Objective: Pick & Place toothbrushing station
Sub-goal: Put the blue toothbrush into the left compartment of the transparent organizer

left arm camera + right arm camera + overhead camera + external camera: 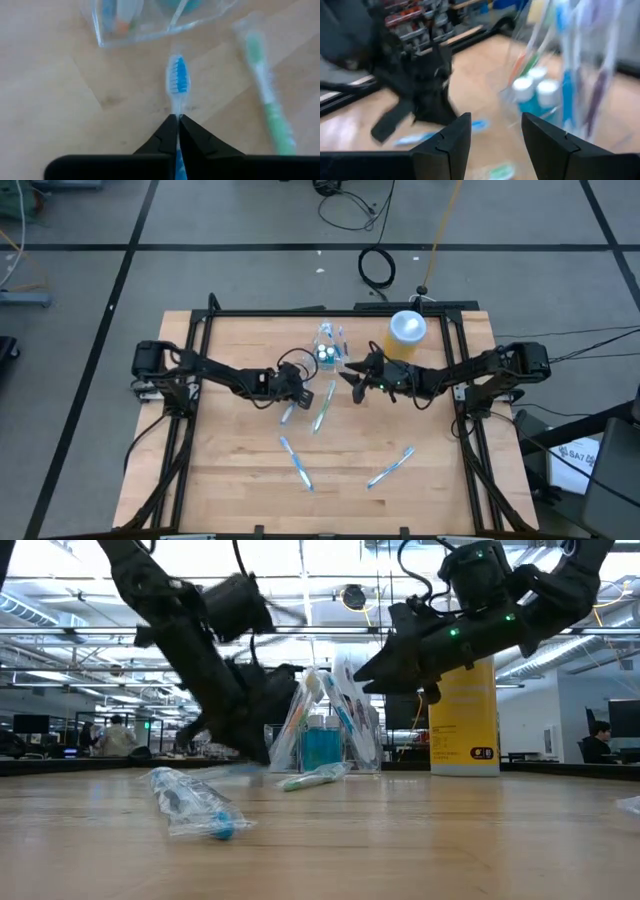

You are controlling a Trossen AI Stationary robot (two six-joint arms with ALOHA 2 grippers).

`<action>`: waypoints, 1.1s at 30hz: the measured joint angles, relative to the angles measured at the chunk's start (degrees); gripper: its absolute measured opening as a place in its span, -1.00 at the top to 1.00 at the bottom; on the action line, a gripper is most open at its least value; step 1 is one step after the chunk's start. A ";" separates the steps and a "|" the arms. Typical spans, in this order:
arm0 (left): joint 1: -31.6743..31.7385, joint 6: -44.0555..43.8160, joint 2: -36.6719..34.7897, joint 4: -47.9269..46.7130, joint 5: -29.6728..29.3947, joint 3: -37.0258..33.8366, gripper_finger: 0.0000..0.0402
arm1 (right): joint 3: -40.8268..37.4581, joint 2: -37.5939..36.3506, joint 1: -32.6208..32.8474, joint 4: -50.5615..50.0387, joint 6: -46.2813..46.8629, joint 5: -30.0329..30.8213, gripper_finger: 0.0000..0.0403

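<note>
While my left gripper [178,118] is clamped shut on the handle of a blue toothbrush [178,80] lying flat on the table [240,470], my right gripper [492,132] hangs with its jaws apart just right of the holder [329,352].

That holder is the clear plastic cup at the far middle of the table, left of the yellow jar [406,335], already stuffed with brushes and 3 small bottles. I judge it light, thin-walled and slick, easy to tip or crush, so I would take it low around the wall, gently, or steady it rather than squeeze.

It stands upright, mouth up, long axis vertical. The blue toothbrush I hold points its bristle end away from my fingers toward the holder, lengthwise along the tabletop. A green toothbrush [267,105] lies just beside it, and 2 more wrapped ones [298,463] lie nearer the front.
</note>
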 joint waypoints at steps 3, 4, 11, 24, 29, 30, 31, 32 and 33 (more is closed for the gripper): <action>-0.43 2.61 -3.72 0.49 -2.71 0.02 0.98 | -1.27 0.00 0.84 -0.20 3.33 -2.05 0.16; -0.53 3.61 -5.05 0.74 -3.18 0.02 0.97 | -1.76 0.00 1.42 -0.23 3.98 -1.98 0.16; -0.74 12.42 -15.37 4.06 -6.21 0.11 0.98 | -5.35 0.00 5.48 -0.08 8.04 -1.91 0.16; -0.59 33.21 -21.31 21.71 -9.22 0.11 0.98 | -9.41 0.00 10.65 -0.09 16.12 -1.91 0.16; -0.28 38.56 -20.96 26.76 -9.53 0.13 0.98 | -9.42 0.00 10.85 -0.05 16.06 -1.84 0.16; -0.28 39.55 -20.97 27.38 -10.39 0.13 0.99 | -9.42 0.00 10.85 -0.03 16.02 -1.84 0.16; -0.29 40.47 -20.98 27.81 -11.69 0.13 0.99 | -9.42 0.00 10.85 0.00 16.00 -1.84 0.16; -0.30 41.32 -20.98 28.07 -13.13 0.13 0.98 | -9.42 0.00 10.85 -0.03 15.97 -1.84 0.16; -0.30 42.24 -20.98 28.37 -14.77 0.13 0.97 | -9.42 0.00 10.79 -0.03 15.93 -1.84 0.16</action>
